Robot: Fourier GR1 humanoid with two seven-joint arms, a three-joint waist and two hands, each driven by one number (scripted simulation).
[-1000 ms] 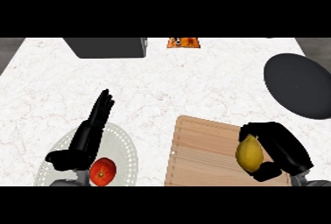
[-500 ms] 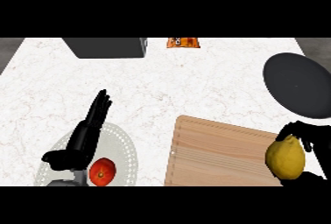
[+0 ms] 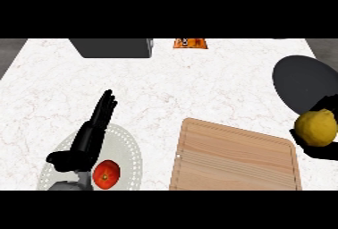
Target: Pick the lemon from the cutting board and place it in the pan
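carrying the lemon clear of the cutting board, the right hand is cupping it from beneath, the pan waiting just beyond for the drop.

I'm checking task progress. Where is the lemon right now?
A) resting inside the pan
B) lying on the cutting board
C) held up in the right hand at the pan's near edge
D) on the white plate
C: the lemon sits in the right hand, off the cutting board and at the near rim of the pan.
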